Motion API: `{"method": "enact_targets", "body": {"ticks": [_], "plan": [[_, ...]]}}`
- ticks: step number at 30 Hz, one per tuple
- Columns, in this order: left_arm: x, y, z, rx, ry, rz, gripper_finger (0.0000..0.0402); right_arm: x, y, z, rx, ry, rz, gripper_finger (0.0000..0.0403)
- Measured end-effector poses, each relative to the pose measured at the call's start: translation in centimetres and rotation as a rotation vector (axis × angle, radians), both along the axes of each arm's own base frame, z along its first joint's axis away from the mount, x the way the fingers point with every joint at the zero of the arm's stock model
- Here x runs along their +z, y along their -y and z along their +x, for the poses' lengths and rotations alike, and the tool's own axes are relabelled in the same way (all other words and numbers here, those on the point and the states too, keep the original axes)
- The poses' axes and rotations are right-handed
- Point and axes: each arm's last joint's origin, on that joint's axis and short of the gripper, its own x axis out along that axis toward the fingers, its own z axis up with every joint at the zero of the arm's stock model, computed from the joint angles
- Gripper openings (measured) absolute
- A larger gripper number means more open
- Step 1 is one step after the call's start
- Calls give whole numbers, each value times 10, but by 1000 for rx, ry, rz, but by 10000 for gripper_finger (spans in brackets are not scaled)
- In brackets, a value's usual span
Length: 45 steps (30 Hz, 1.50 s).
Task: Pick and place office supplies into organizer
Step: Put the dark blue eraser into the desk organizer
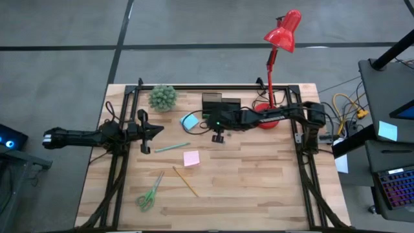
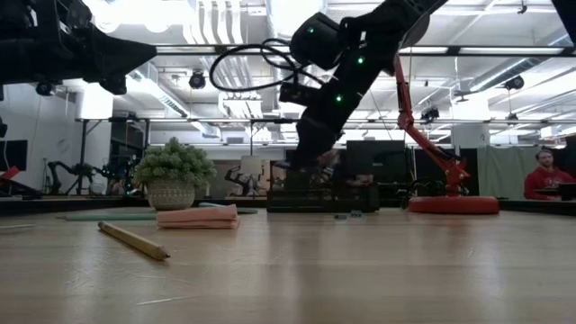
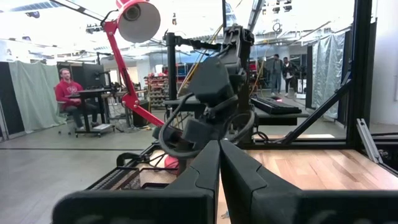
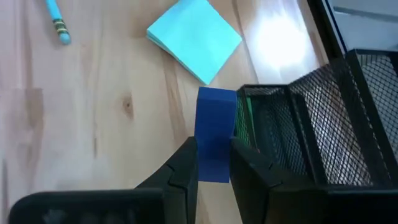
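Observation:
My right gripper [image 4: 214,158] hovers over the table's far middle, shut on a small blue block [image 4: 216,134], right beside the black mesh organizer [image 4: 323,124] [image 1: 220,105]. A light-blue sticky-note pad [image 4: 194,38] [image 1: 189,121] lies flat just beyond it. A teal pen [image 1: 172,147], a pink sticky-note pad [image 1: 191,158], a yellow pencil [image 1: 185,181] and green-handled scissors [image 1: 150,193] lie flat on the wood nearer the front. My left gripper [image 1: 147,133] waits shut at the table's left, touching nothing. My right gripper pinches the blue block's two broad faces [image 4: 214,168] between its two fingers, at the block's near end. The fingers slant downward from the table's right. The block sticks out past the fingertips, lifted clear of the table, next to the organizer's mesh wall.
A small potted plant [image 1: 162,97] stands at the far left. A red desk lamp [image 1: 279,39] has its round base [image 1: 266,116] just right of the organizer. Black frame rails [image 1: 304,168] run along both table sides. A person [image 2: 543,175] sits in the room beyond.

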Motion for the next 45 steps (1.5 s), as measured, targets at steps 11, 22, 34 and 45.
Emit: {"method": "enact_targets", "body": {"ticks": [11,22,34,45], "plan": [[0,0,0,-1,0,0,0,-16,23,0,-30,-43,-18,70],[0,0,0,0,0,0,0,-17,29,3,2,-78,-77,70],[0,0,0,0,0,0,0,-13,34,2,69,-178,-250,70],[0,0,0,0,0,0,0,-15,39,-2,102,-233,-276,70]]}}
